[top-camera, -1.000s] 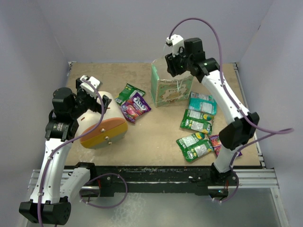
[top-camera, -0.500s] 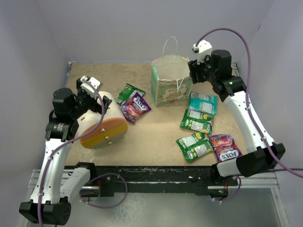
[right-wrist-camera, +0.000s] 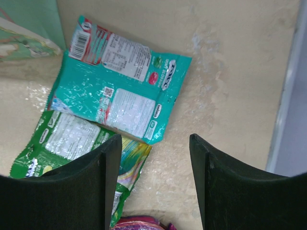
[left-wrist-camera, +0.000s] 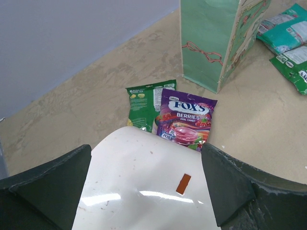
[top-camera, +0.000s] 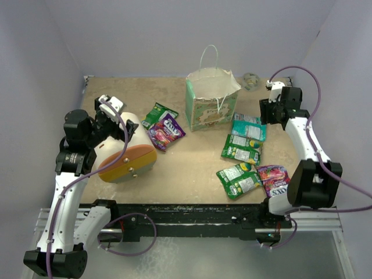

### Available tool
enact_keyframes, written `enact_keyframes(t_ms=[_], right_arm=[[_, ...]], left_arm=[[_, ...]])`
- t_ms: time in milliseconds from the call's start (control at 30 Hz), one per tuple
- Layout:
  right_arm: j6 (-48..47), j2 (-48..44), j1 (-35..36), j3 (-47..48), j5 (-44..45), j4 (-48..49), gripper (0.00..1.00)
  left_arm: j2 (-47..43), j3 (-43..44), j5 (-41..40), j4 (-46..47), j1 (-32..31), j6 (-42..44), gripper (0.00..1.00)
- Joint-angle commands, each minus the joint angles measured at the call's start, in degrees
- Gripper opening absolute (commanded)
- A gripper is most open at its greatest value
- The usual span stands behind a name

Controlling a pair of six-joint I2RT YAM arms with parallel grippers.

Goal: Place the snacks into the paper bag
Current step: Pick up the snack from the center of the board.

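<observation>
Top external: cream cone (top-camera: 125, 152) is near open left gripper (left-wrist-camera: 146, 148), purple packet (top-camera: 166, 131) beside it. Right gripper (right-wrist-camera: 154, 143) is held spread over teal packet (top-camera: 249, 127), pointed lengthwise at upright paper bag (top-camera: 210, 107).

Glossy crinkled plastic snacks (right-wrist-camera: 120, 96), matt paper bag (top-camera: 210, 104), rough matt tabletop (top-camera: 186, 168).

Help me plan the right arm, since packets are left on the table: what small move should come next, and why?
Probably lower the right gripper onto the teal packet and close the fingers on its edge. The fingers stand apart with nothing between them, the packet lies flat just beneath them, and the paper bag stands open close by.
</observation>
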Motion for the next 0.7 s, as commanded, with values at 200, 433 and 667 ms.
enact_keyframes(t_ms=[200, 433, 667], right_arm=[[-1.03, 13.68, -6.78, 5.00, -14.36, -1.52, 0.65], [-0.51, 23.25, -11.56, 10.51, -22.93, -5.71, 0.69], [-0.45, 28.63, -12.93, 12.69, -27.67, -7.80, 0.75]], left_arm=[[-1.35, -0.79, 1.93, 2.67, 0.39, -0.21, 0.99], [-1.33, -0.75, 2.11, 2.61, 0.39, -0.25, 0.99], [-1.05, -1.01, 2.06, 2.86, 0.37, -0.10, 0.99]])
